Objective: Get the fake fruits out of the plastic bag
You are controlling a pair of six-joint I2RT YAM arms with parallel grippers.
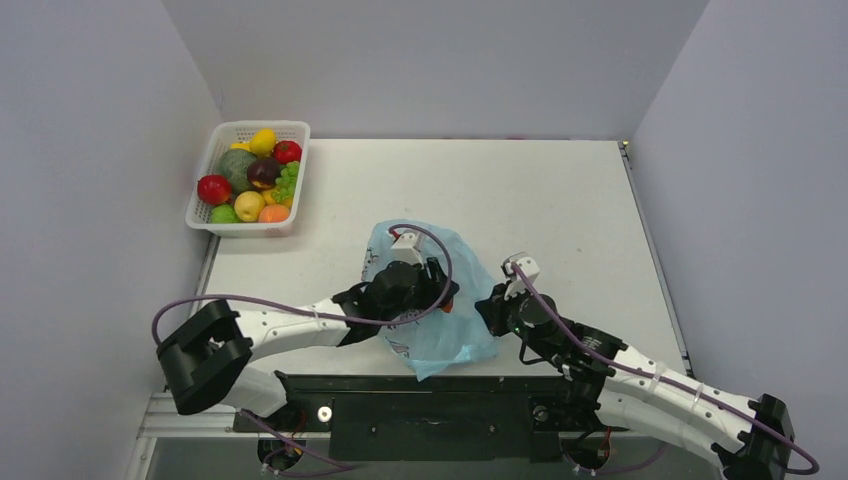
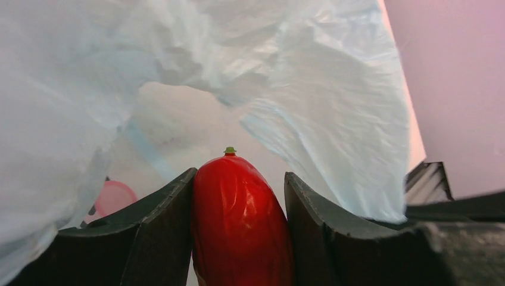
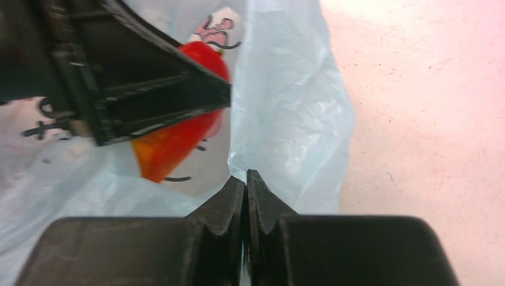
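In the upper left of the top view a white lattice basket [image 1: 240,228] stands at the edge of the table [image 1: 560,200], full of coloured fruits [image 1: 250,178]. I see no label on it.

The plastic bag [image 1: 440,335] lies in the lower middle of that view. It is thin, crinkled, pale blue and half transparent, and it carries print. In the left wrist view a round pink figure [image 2: 115,196] shines through the film at the lower left. In the right wrist view a pink-and-white figure with dark curly lines [image 3: 217,27] is at the top, and some dark writing [image 3: 41,119] is at the far left. The folds break up the writing too much for me to read it.

My left gripper [image 2: 240,176] is at the bag, about half open, and its two fingers press on both sides of a red fake fruit [image 2: 241,226]. The fruit is glossy, long and oval, with a small green tip on top. In the right wrist view its lower end turns orange. The blue film arches over it.

Right of it, at the right edge of the bag, my right gripper [image 3: 246,177] is closed completely, with the tips touching. A fold of the film comes down just into the tips, so it seems to be pinched there.
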